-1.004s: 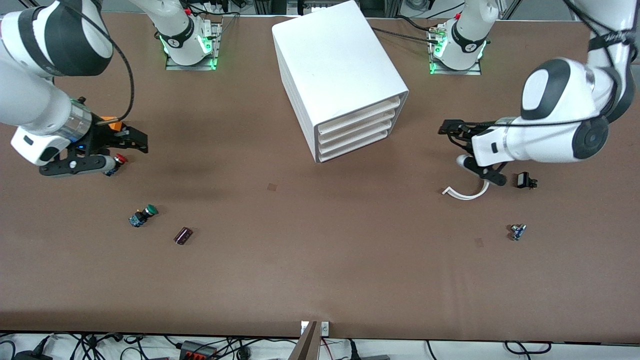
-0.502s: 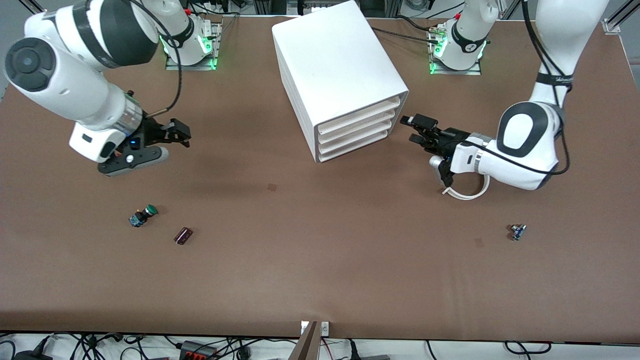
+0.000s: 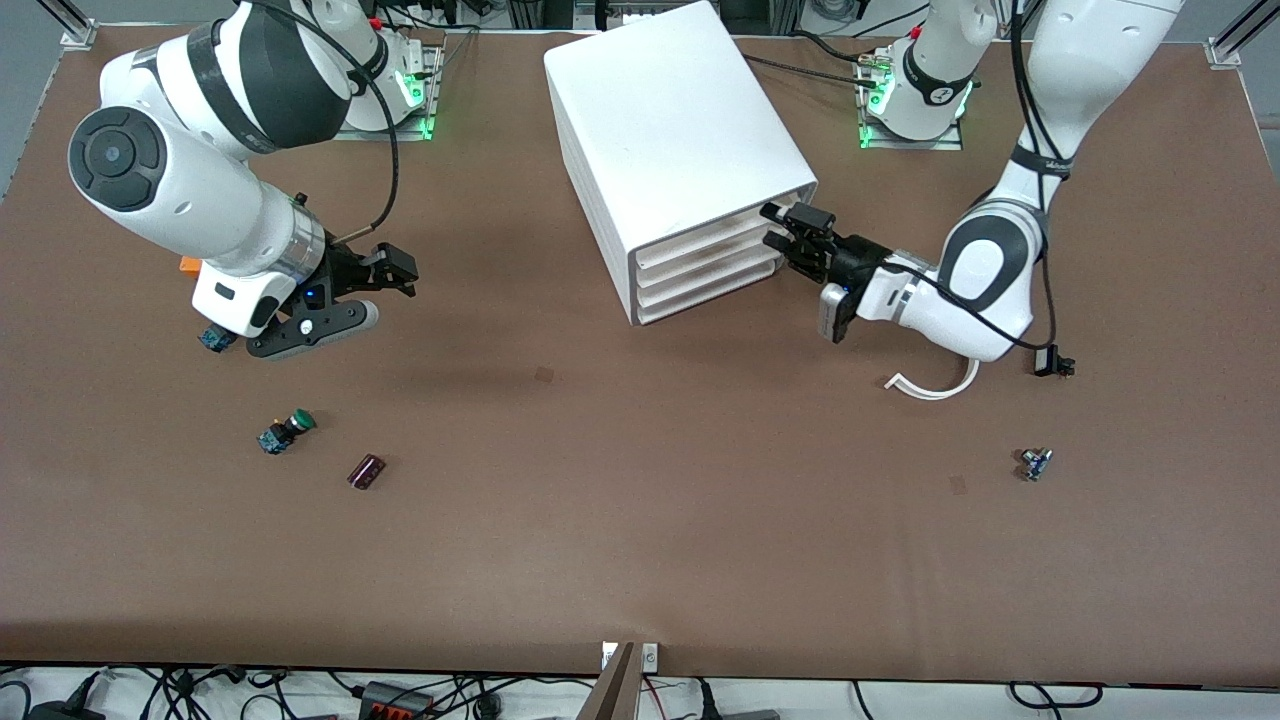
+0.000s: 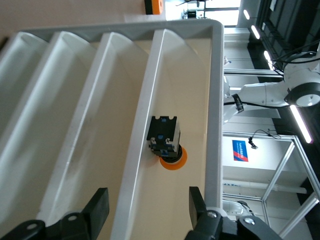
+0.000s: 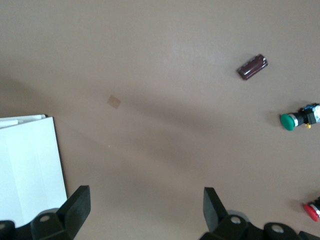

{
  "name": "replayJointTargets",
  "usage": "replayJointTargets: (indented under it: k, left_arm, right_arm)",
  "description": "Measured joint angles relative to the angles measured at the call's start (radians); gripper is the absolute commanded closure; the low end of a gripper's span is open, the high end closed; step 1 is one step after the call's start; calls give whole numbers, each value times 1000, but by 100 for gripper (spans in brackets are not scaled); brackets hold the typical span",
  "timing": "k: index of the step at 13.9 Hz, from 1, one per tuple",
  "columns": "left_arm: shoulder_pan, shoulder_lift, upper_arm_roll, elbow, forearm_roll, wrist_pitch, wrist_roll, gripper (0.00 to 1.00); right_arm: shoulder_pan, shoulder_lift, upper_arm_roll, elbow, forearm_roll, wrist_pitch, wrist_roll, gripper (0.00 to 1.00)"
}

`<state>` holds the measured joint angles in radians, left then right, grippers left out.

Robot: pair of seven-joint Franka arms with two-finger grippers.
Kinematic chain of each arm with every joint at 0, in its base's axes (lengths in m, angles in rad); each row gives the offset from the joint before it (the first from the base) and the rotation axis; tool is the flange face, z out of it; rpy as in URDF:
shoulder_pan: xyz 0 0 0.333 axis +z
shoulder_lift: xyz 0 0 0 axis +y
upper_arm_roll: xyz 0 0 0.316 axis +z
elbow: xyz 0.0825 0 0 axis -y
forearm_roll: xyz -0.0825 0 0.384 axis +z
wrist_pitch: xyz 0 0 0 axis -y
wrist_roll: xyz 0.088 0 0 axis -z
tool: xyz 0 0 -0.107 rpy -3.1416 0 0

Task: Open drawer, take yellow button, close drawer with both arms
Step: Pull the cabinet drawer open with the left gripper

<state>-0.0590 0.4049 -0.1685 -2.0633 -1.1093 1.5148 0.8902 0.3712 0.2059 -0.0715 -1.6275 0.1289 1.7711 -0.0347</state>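
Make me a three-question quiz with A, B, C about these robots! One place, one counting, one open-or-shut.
1. How many drawers has the cabinet? A two B four C six
2. The right gripper is: A open, empty B shut tight C holding a cup
3. Where is the orange-capped button? A on top of the cabinet B in the right gripper C in the top drawer
Answers: B, four fronts are stacked; A, its fingers stand apart with nothing between; C, the left wrist view shows it lying inside.
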Motion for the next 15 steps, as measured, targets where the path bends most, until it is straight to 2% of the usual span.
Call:
replayJointTargets:
  k: [1, 3, 4, 6, 9, 15]
  left_arm:
    - [0, 5, -3, -9, -8, 3, 12, 37]
    - [0, 18, -3, -18, -10, 3, 37, 58]
    - [0, 22, -5, -24, -11, 3, 44, 64]
    - [0, 27, -7, -31, -12, 3, 52, 89]
    - [-1, 35, -9, -32, -14, 3, 55, 94]
    - [27, 45, 6, 14, -3, 4, 40, 91]
  right_arm:
    - [0, 8, 0, 22, 0, 0, 0, 0]
    - [2, 19, 0, 47, 0, 0, 0, 0]
    - [2, 23, 0, 51, 1, 0, 0, 0]
    - [2, 30, -2, 53, 3, 0, 0, 0]
    - [2, 37, -3, 54, 3, 0, 0, 0]
    - [4, 40, -3, 61, 25, 1, 0, 0]
